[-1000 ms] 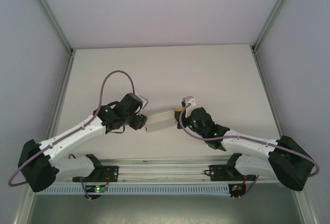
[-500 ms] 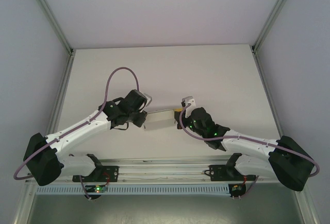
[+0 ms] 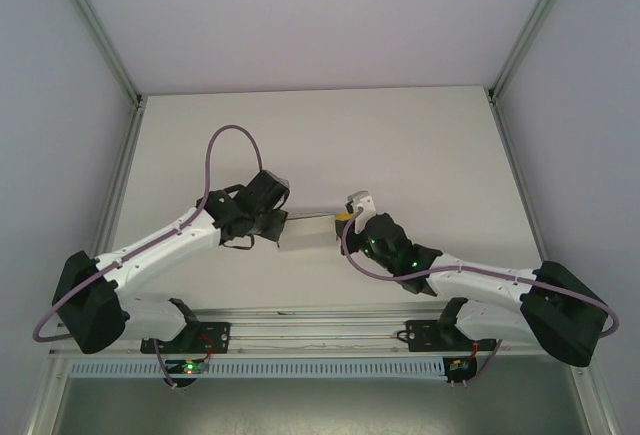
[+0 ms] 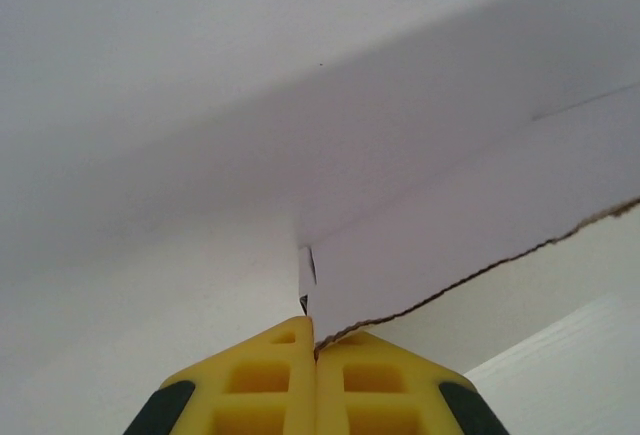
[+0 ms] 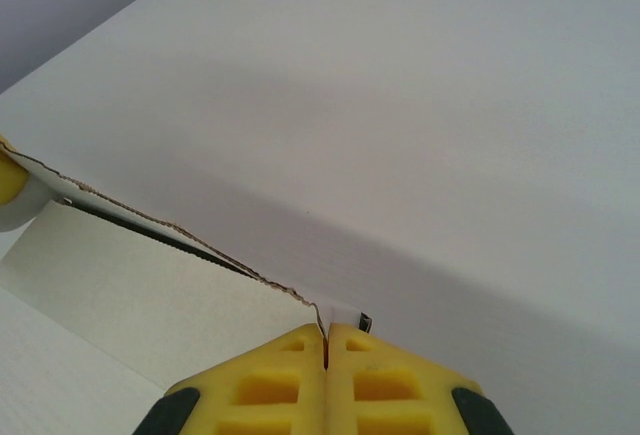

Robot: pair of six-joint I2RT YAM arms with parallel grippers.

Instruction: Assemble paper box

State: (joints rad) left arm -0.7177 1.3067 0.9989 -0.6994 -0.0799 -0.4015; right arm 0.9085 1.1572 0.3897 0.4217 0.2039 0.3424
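The paper box is plain white card. It sits near the middle of the tabletop, between the two arms; whether it rests on the surface or hangs above it cannot be told. The left fingers are closed on a thin card edge at the box's left end. The right fingers are closed in the same way at its right end. A rough brown cut edge runs away from each pair of fingertips. Wide bare tabletop lies beyond the box, up to the frame rails.
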